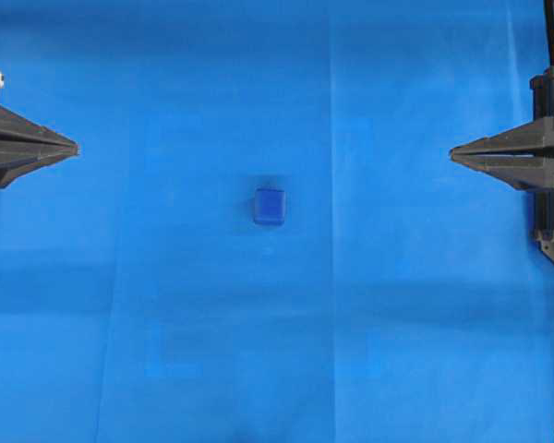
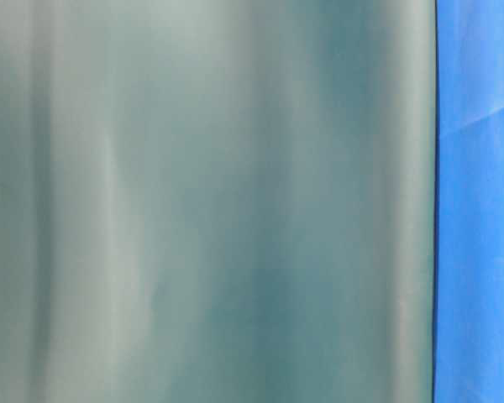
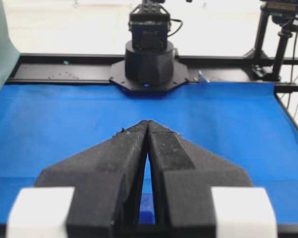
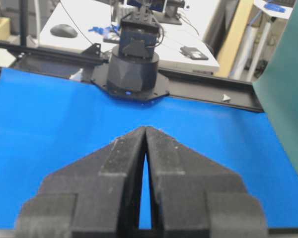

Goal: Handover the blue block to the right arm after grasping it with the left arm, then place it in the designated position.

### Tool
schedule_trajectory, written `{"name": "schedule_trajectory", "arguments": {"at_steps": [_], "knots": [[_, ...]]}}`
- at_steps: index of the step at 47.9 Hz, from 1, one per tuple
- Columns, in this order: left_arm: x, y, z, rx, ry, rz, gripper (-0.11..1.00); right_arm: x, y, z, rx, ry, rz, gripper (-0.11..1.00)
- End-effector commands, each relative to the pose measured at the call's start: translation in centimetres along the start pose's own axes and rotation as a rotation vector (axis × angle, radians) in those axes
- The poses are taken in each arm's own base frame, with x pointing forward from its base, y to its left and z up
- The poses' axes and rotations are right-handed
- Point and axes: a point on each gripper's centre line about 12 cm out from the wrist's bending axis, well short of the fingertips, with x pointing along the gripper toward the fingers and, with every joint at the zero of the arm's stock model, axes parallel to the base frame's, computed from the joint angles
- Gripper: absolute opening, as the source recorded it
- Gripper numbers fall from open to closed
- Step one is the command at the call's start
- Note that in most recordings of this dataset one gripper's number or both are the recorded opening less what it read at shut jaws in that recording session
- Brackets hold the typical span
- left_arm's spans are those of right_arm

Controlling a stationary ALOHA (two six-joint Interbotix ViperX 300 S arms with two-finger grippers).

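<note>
**Blue block alone at cloth centre, both grippers closed and empty**

The blue block (image 1: 269, 206) sits on the bright blue cloth (image 1: 166, 305), close to the middle of the overhead view. It is a small dark-blue cube with rounded edges, resting flat, with nothing touching it. A faint shadow lies just above it.

The left gripper (image 1: 74, 148) is at the left edge of the overhead view, its 2 pointed black fingers meeting at the tips and aimed at the centre. It is well apart from the block and holds nothing. In the left wrist view the same gripper (image 3: 147, 122) shows its fingers pressed together at the tips, white blocks (image 3: 39, 210) at their bases. A patch of darker blue seen low in the slit between the fingers may be the block, but the view is too narrow to tell.

The right gripper (image 1: 452, 154) mirrors it at the right edge, tips touching, empty, equally far from the block. The right wrist view (image 4: 146, 128) confirms closed fingers.

The table-level view is filled by a blurred grey-green sheet (image 2: 210, 201), with a strip of cloth at its right.
</note>
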Motion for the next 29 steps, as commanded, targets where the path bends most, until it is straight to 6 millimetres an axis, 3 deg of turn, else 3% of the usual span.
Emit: {"name": "schedule_trajectory", "arguments": {"at_steps": [1,6,29], "knots": [[0.09,-0.07,0.67,0.0,-0.021,-0.004,0.0,0.27,0.01,0.78,0.011,-0.018,0.0,0.0],[0.09,-0.07,0.63,0.0,-0.018,-0.004,0.0,0.48,0.02,0.67,0.008,0.011,0.001,-0.05],[-0.02,-0.1,0.67,0.01,-0.012,-0.005,0.0,0.56,0.01,0.83,0.009,0.032,0.0,-0.06]]}}
